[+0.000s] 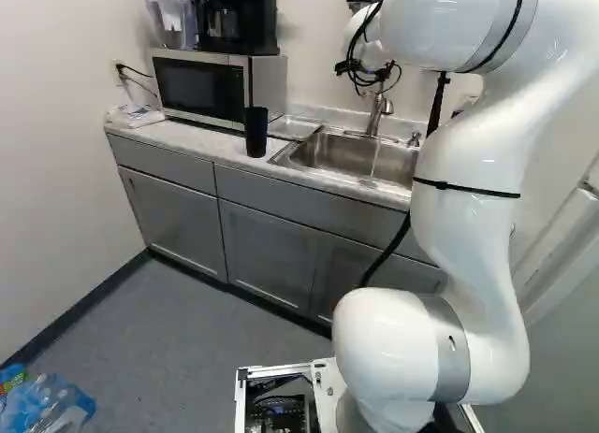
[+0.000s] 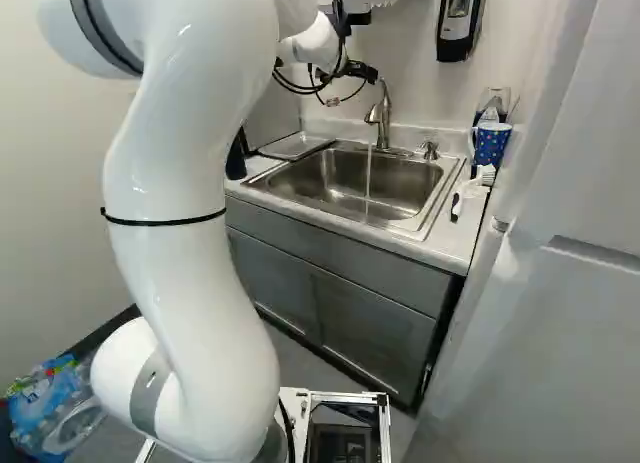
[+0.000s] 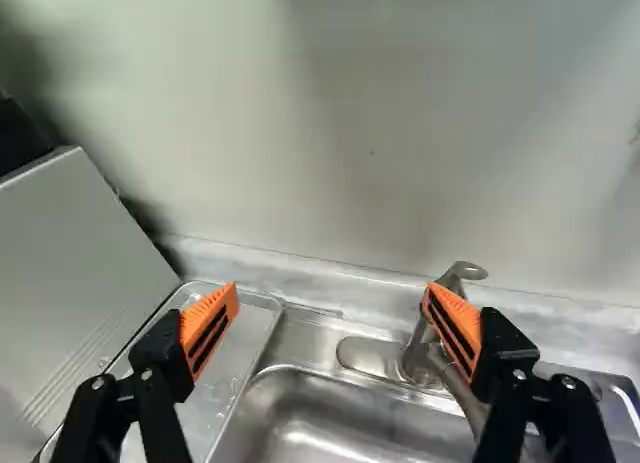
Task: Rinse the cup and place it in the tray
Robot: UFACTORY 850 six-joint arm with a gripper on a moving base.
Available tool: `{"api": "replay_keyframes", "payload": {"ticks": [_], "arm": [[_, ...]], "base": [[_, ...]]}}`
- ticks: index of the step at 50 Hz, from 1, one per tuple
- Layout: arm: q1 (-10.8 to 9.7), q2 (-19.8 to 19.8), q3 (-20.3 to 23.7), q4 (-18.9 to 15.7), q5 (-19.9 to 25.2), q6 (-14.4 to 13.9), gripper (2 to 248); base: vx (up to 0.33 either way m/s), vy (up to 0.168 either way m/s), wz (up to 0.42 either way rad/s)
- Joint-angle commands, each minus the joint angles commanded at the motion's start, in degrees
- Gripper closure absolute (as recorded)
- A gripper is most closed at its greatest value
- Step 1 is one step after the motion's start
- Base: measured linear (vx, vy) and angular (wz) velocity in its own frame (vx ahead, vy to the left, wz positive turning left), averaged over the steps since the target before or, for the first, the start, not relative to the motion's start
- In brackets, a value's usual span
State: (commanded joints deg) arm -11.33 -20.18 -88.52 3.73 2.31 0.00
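Note:
My gripper (image 2: 360,73) is up near the faucet in the right base view, partly hidden by cables. In the wrist view the gripper (image 3: 332,291) stands open, its orange pads wide apart with nothing held; one finger overlaps the faucet (image 3: 425,348), the other the metal tray (image 3: 235,358). A tall dark cup (image 1: 255,132) stands upright on the counter, left of the sink (image 1: 351,156) and in front of the tray (image 1: 294,126) in the left base view. A blue dotted cup (image 2: 491,143) is right of the sink. Water (image 2: 368,183) runs from the faucet into the basin.
The microwave (image 1: 201,87) borders the tray, with a coffee maker (image 1: 234,23) on top. A soap pump (image 2: 429,149) and a white brush (image 2: 468,188) are right of the faucet. The wall rises close behind, and a door (image 2: 560,283) stands at the right.

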Motion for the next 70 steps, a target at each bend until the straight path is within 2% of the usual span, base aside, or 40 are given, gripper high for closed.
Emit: {"api": "replay_keyframes", "payload": {"ticks": [15,42,70], "arm": [[1.84,2.93,3.41,0.0,-1.14,0.0,3],[4.19,10.08,11.43,0.0,-6.45,0.0,3],[3.89,18.39,20.22,0.0,-15.14,0.0,3]], "base": [[0.0,0.0,0.0],[0.0,0.0,0.0],[0.0,0.0,0.0]]}}
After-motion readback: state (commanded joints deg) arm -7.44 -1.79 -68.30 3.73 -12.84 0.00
